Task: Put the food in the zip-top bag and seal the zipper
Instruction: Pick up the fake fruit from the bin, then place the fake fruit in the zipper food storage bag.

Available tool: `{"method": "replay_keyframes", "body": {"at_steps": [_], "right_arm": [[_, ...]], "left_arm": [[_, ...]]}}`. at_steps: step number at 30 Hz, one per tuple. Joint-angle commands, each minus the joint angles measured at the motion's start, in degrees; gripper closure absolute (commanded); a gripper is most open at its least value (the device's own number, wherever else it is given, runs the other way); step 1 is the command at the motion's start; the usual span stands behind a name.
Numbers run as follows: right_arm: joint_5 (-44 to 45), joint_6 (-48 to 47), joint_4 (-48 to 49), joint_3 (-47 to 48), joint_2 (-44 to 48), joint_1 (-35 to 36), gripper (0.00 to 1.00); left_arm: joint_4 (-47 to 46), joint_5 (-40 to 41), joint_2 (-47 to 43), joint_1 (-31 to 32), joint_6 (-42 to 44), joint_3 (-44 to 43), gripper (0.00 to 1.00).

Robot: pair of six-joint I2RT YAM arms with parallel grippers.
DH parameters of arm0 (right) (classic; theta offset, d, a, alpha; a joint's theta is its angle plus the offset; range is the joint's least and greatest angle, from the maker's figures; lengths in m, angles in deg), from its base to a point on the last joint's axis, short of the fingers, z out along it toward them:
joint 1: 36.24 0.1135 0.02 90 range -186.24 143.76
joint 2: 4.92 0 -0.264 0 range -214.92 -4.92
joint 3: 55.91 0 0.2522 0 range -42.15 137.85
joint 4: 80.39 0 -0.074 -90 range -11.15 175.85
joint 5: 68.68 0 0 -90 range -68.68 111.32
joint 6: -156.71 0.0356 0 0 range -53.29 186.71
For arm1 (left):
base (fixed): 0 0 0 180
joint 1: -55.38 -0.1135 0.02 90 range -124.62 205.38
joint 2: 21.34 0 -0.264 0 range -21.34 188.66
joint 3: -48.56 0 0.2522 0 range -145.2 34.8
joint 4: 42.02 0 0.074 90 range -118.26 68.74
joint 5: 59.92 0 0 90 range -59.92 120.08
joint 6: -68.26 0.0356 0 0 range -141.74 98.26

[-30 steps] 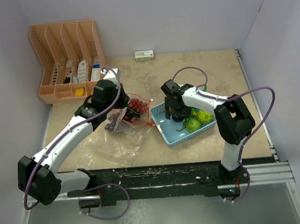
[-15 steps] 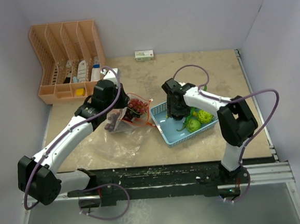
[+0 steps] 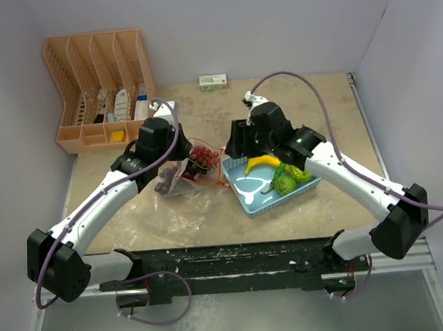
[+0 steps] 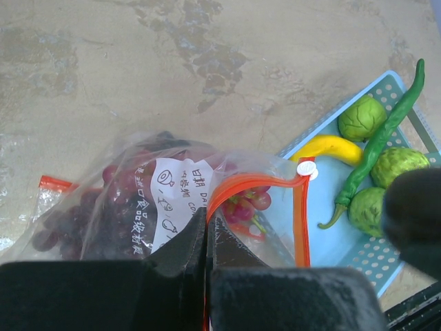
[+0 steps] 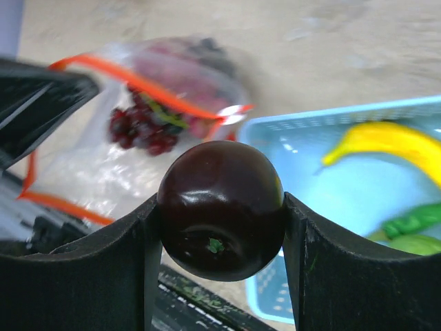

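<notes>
Lifted from the light-blue basket (image 3: 246, 188), the right gripper (image 5: 222, 214) clamps a dark round fruit (image 5: 220, 183) near the zip-top bag (image 4: 103, 172) (grapes (image 4: 69, 221) inside); left gripper (image 4: 207, 231) pinches its zipper (image 4: 255, 181).

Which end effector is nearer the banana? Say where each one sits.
Right. The right end effector, gripping a dark round fruit, hangs by the basket's rim, close to the banana. The left end effector pinches the bag at its mouth, outside the basket, farther away.
</notes>
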Motion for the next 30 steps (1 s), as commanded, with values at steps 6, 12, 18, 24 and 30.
{"method": "replay_keyframes", "body": {"at_steps": [6, 12, 18, 24, 30], "right_arm": [[-9.56, 0.26, 12.02, 3.17, -5.99, 9.0, 0.88], [-8.8, 0.01, 14.62, 5.31, -10.5, 9.03, 0.81], [-8.08, 1.92, 20.07, 9.13, -17.92, 9.78, 0.73], [-8.02, 0.87, 18.81, 9.95, -18.31, 12.26, 0.16], [-4.85, 0.39, 16.44, 7.44, -12.38, 12.27, 0.01]], "left_arm": [[-1.72, 0.03, -0.45, 0.01, -0.43, -2.38, 1.0], [-1.58, -0.03, -1.32, 0.01, -0.38, -3.22, 1.0], [-1.38, -0.26, -1.91, 0.01, -0.26, -4.51, 1.0], [-0.86, 0.58, -2.31, 0.01, 0.06, -4.55, 1.0], [-1.52, -0.09, -1.34, 0.04, -0.22, -4.24, 1.0]]}}
